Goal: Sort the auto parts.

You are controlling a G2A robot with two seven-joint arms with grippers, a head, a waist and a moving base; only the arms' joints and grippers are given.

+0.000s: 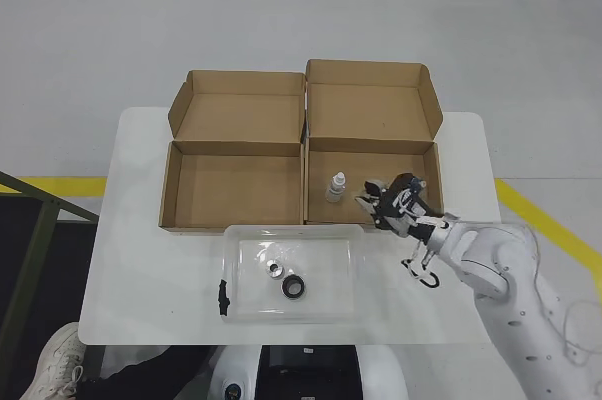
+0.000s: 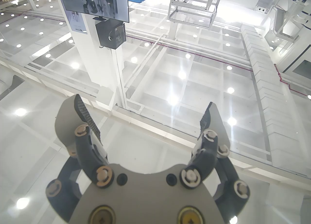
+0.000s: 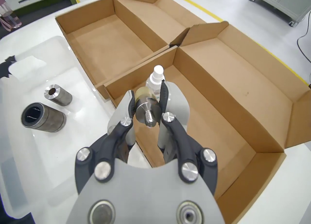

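My right gripper (image 3: pixel 147 99) (image 1: pixel 373 205) is shut on a small metal fitting (image 3: pixel 145 108) with a threaded tip and a yellowish cap. It hangs over the front part of the right cardboard box (image 3: pixel 233 84) (image 1: pixel 421 165). A small white spray bottle (image 3: pixel 156 79) (image 1: pixel 337 186) stands inside that box, just beyond the fingers. The clear plastic bin (image 1: pixel 351 280) (image 3: pixel 14 157) holds a dark linear bearing (image 3: pixel 43 118) (image 1: pixel 293 288) and a smaller steel sleeve (image 3: pixel 58 95) (image 1: pixel 276 269). My left gripper (image 2: pixel 145 113) is open and points up at a ceiling.
The left cardboard box (image 1: pixel 236 185) (image 3: pixel 104 38) stands open with nothing in it, side by side with the right one. Both lids are folded back. A black clip (image 1: pixel 222 297) sits on the bin's left rim. The white table (image 1: pixel 131 270) is bare left of the bin.
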